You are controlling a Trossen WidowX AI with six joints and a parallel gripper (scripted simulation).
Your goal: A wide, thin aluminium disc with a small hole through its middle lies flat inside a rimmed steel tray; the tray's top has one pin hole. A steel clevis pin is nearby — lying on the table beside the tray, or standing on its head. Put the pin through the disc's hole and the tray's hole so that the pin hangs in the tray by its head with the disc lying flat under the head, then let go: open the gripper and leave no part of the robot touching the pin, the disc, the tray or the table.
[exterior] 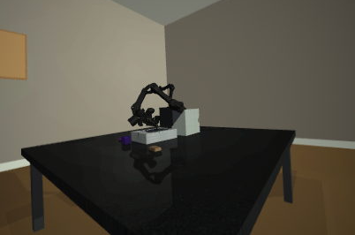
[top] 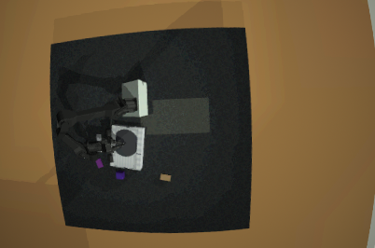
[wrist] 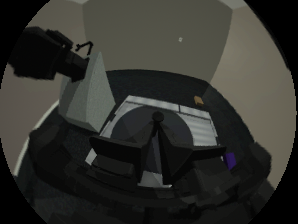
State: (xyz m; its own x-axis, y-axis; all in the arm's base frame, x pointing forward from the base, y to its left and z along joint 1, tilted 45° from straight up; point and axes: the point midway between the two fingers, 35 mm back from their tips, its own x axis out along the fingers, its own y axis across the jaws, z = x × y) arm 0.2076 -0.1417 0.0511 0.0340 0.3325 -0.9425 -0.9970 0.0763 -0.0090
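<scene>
The dark grey disc (top: 131, 151) (wrist: 125, 129) lies inside the pale, rimmed tray (top: 132, 167) (exterior: 162, 137) (wrist: 204, 137) and looks flat. My gripper (top: 123, 144) (exterior: 156, 126) (wrist: 156, 123) is over the disc's middle, pointing down at it, with the fingers nearly together. It is shut on the clevis pin; the pin's round dark head (wrist: 158, 116) shows at the fingertips in the wrist view. The pin's shank and both holes are hidden by the fingers, so I cannot tell whether the pin is in the holes.
A tall pale block (top: 143, 99) (exterior: 192, 122) (wrist: 90, 102) stands beside the tray, at the arm's base. A magenta block (top: 99, 163), a purple block (top: 120, 175) (exterior: 126, 140) (wrist: 230, 160) and a tan block (top: 165, 177) (exterior: 154, 148) (wrist: 198, 100) lie around the tray.
</scene>
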